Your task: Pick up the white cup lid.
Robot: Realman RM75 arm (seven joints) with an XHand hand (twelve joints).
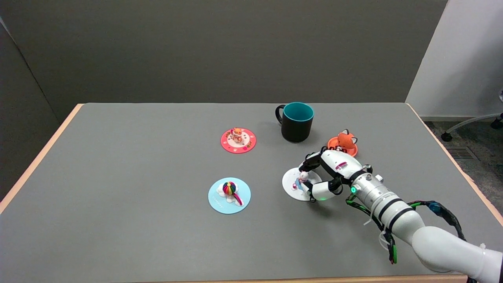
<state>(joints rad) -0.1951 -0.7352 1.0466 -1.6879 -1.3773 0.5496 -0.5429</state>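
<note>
The white cup lid (292, 183) lies flat on the grey table (137, 177) at centre right, a small figure on its top. My right hand (324, 175) is down over the lid's right half, fingers curled around the figure from above and below. The fingertips touch or nearly touch the figure; I cannot tell whether they grip it. The lid's right part is hidden under the hand.
A black mug with a teal inside (297, 122) stands behind the hand. An orange lid with a fox figure (344, 144) sits just beyond the wrist. A red lid (238, 140) and a light blue lid (229, 195) lie to the left.
</note>
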